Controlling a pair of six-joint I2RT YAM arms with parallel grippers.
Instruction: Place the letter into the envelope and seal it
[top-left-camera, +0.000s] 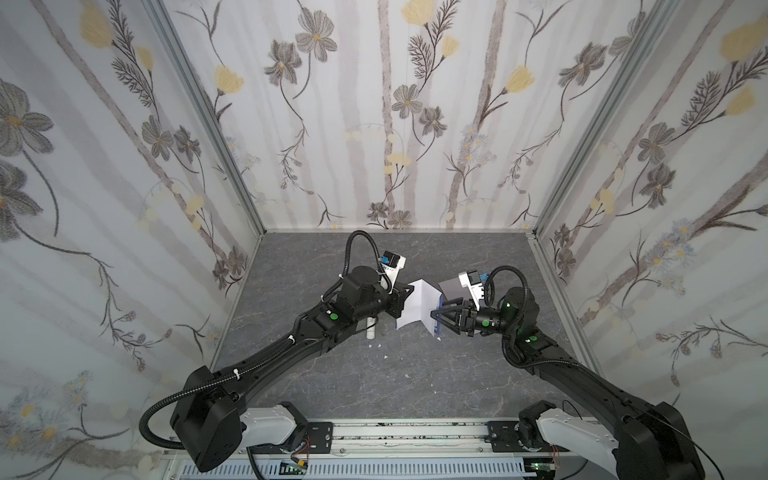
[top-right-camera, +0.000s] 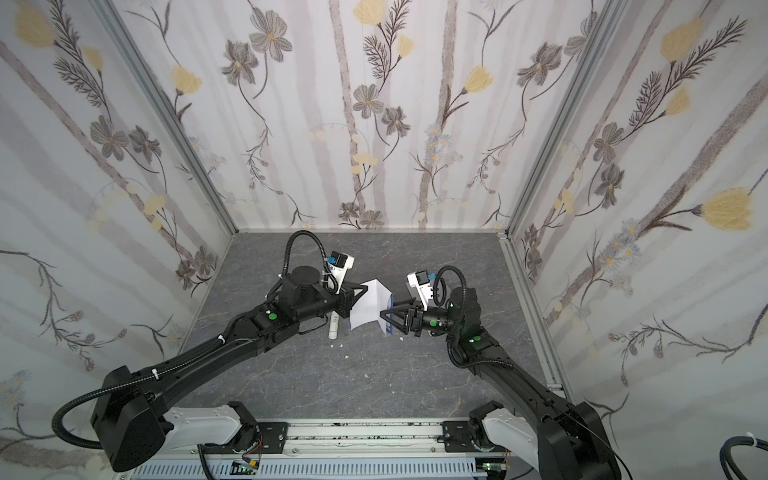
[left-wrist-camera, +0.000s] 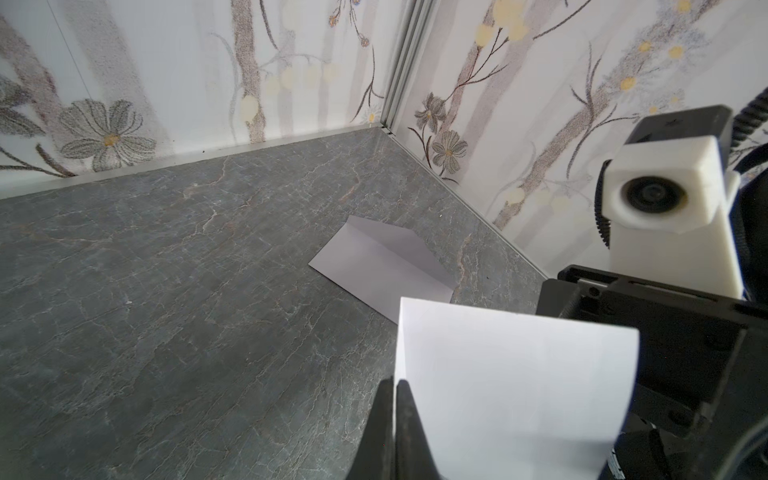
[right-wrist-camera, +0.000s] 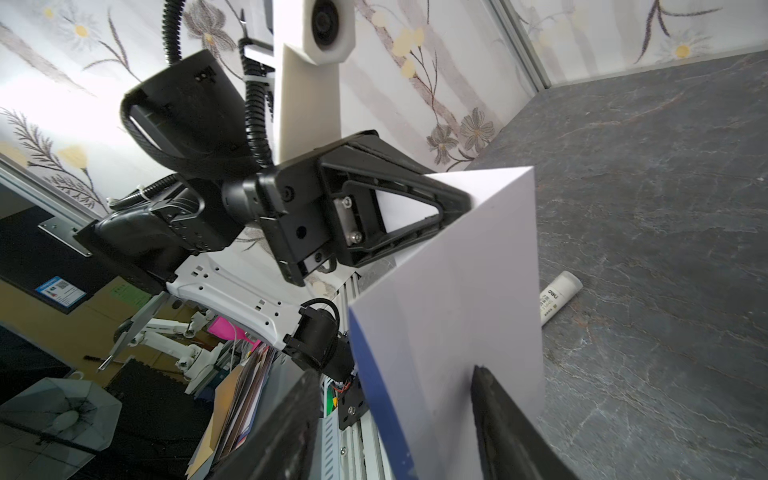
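The letter (top-left-camera: 417, 307) (top-right-camera: 370, 309), a folded white sheet with a blue edge, hangs above the table between both arms. My left gripper (top-left-camera: 408, 291) (left-wrist-camera: 395, 384) is shut on its left edge, and its finger shows pinching the sheet in the right wrist view. My right gripper (top-left-camera: 434, 320) (right-wrist-camera: 397, 372) is open, its jaws standing apart on either side of the letter's (right-wrist-camera: 457, 291) blue-bordered right edge. The grey-lavender envelope (left-wrist-camera: 382, 266) (top-left-camera: 451, 287) lies flat on the table behind the right gripper, flap raised.
A white glue stick (top-left-camera: 370, 330) (right-wrist-camera: 557, 297) lies on the dark marbled table (top-left-camera: 374, 386) under the left arm's wrist. Small white scraps (top-left-camera: 386, 357) are scattered in front of it. Flowered walls close the left, back and right sides.
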